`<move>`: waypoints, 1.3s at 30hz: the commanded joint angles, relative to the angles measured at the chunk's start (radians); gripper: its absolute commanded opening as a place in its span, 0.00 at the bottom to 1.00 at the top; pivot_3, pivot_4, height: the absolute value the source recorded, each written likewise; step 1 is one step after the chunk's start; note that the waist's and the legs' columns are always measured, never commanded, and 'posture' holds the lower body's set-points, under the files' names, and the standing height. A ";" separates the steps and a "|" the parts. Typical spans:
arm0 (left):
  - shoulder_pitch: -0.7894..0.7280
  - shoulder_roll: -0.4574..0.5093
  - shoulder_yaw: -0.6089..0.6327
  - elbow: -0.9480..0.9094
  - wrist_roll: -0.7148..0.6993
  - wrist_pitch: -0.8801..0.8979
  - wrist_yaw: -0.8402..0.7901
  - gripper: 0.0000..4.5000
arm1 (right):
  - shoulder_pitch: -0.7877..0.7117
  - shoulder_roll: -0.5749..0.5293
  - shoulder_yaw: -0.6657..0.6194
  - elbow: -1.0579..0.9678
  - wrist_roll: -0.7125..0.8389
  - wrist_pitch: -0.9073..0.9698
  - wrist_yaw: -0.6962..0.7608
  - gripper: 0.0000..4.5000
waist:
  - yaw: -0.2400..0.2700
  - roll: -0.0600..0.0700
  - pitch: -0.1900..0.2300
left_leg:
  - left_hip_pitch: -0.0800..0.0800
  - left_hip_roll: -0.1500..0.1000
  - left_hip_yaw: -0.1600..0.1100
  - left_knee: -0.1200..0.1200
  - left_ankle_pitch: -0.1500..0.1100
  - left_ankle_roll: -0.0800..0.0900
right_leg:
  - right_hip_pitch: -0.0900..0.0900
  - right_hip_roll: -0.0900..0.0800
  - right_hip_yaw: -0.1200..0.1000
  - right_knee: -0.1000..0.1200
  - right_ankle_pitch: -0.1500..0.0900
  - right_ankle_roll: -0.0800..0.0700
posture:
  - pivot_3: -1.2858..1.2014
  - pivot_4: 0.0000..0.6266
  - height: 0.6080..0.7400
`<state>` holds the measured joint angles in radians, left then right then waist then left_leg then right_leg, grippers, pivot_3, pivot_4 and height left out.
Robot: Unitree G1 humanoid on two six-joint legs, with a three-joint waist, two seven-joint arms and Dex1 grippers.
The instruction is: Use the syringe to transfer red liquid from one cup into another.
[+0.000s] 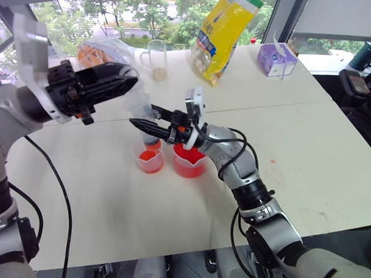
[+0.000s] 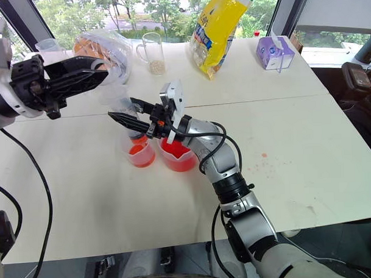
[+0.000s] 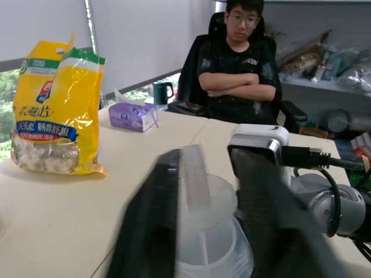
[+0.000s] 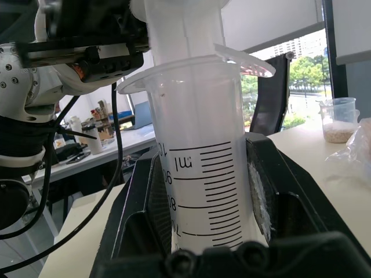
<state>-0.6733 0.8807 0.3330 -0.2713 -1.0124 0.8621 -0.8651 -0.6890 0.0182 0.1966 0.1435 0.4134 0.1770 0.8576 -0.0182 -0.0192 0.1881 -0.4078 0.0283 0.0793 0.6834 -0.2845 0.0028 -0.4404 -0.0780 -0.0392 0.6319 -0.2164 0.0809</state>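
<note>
The syringe (image 4: 197, 174) stands upright, its tip down in the smaller cup (image 1: 148, 158), which holds a shallow layer of red liquid (image 1: 147, 155). My right gripper (image 1: 143, 124) reaches in from the right and is shut on the syringe's barrel. The larger cup (image 1: 190, 162), with a spout and a wider red pool, stands right beside the smaller one, under my right wrist. My left gripper (image 1: 130, 77) comes in from the left above the barrel. Its black fingers (image 3: 148, 231) press the white plunger (image 3: 192, 176) from both sides.
At the table's far side stand a yellow snack bag (image 1: 224, 34), a purple tissue box (image 1: 276, 58), a glass mug with grains (image 1: 156, 57) and a clear plastic bag (image 1: 103, 51). A person (image 3: 240, 63) sits beyond the table. Red spots (image 1: 273, 161) mark the tabletop.
</note>
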 commanded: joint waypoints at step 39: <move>0.104 0.021 -0.037 -0.040 0.008 -0.024 -0.008 0.47 | -0.128 0.068 -0.076 -0.082 0.071 0.068 -0.073 0.32 | 0.001 0.000 0.000 | 0.000 0.000 0.000 0.000 0.000 0.000 | 0.000 0.000 0.000 0.000 0.000 0.000 | 0.52 0.24 1.00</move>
<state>-0.5734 0.8934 0.3304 -0.3003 -0.9884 0.7974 -0.8633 -0.7681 0.0440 0.1405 0.1520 0.4339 0.2766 0.7918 -0.0174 -0.0192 0.1881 -0.4080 0.0285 0.0792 0.6833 -0.2846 0.0029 -0.4405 -0.0783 -0.0393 0.6316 -0.2164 0.0808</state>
